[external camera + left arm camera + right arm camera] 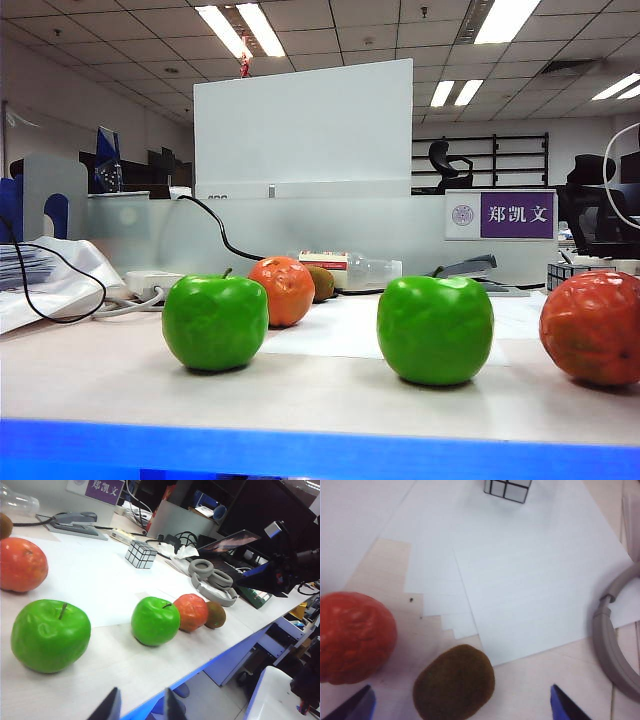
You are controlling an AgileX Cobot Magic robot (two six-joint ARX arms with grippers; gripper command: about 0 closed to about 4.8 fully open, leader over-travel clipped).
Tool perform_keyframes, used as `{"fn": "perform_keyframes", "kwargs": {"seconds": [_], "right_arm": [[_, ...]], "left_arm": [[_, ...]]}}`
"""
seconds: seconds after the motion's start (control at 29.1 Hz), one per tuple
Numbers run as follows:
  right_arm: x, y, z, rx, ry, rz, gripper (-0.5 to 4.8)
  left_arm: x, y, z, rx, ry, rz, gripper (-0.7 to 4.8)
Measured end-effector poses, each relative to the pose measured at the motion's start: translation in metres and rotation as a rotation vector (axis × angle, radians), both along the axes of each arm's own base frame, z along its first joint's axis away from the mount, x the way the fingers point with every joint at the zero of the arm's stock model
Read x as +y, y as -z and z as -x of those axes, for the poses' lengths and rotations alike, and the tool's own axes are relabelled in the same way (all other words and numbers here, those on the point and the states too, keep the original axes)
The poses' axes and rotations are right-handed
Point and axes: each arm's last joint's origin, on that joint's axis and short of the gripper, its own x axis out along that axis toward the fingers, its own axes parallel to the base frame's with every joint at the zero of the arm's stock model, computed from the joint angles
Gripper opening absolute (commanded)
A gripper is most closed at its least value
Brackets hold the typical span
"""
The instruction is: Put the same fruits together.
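Two green apples (215, 322) (435, 329) stand near the table's front edge. One orange-red fruit (283, 290) sits behind the left apple with a brown kiwi (321, 283) beside it. A second orange-red fruit (595, 327) is at the far right. Neither gripper shows in the exterior view. My left gripper (140, 710) is open and empty above the blue table edge, short of the nearer apple (50, 635). My right gripper (460, 705) is wide open above a kiwi (454, 682), its blue fingertips (357, 705) well clear on either side; an orange-red fruit (355, 637) lies right beside that kiwi.
A silver mirror cube (141, 554) stands on white paper sheets (530, 580) farther back. Grey headphones (212, 580) lie close to the right-hand kiwi (215, 614). A stapler (75, 522), cables and a purple name sign (516, 214) line the back.
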Motion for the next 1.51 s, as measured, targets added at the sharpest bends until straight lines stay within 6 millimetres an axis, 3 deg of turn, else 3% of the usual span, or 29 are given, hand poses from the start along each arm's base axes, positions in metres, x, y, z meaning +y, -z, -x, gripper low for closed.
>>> {"fn": "perform_keyframes", "kwargs": {"seconds": [0.31, 0.76, 1.51], "right_arm": [[0.001, 0.004, -0.001, 0.044, -0.033, -0.023, 4.79], [0.0, 0.027, -0.027, 0.241, 0.024, -0.051, 4.79], [0.006, 0.046, -0.046, 0.43, 0.039, -0.119, 4.79]], "left_arm": [[0.0, 0.0, 0.0, -0.004, -0.017, -0.004, 1.22], [0.0, 0.0, 0.0, -0.016, -0.02, -0.012, 1.22], [-0.001, 0.0, 0.0, -0.018, -0.016, -0.014, 1.22]]}}
